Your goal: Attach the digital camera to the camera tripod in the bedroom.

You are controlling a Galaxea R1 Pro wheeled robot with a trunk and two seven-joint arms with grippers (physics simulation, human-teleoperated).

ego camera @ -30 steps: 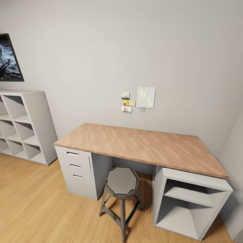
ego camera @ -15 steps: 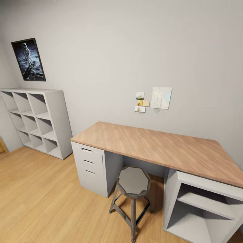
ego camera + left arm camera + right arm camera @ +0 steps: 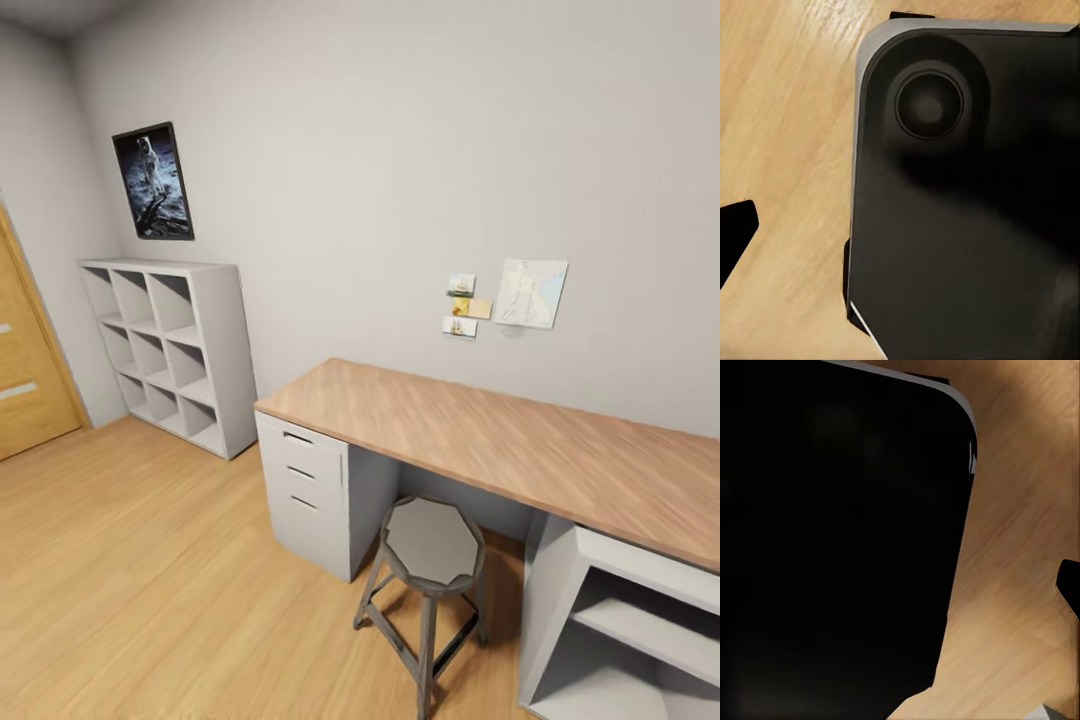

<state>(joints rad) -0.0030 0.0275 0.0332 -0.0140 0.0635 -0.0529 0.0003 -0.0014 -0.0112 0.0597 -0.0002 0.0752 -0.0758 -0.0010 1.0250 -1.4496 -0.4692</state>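
Spanning open wood floor (image 3: 130, 560) between shelving (image 3: 175, 350), desk (image 3: 500, 440), door (image 3: 25, 370).

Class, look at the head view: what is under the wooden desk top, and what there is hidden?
Under the desk top: a white drawer unit, a grey stool and an open shelf unit. The drawers' contents are hidden behind closed fronts.

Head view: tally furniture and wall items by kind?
Desk: 1
Stool: 1
Cube shelf: 1
Door: 1
Framed poster: 1
Pinned papers on the wall: 4
Total: 9
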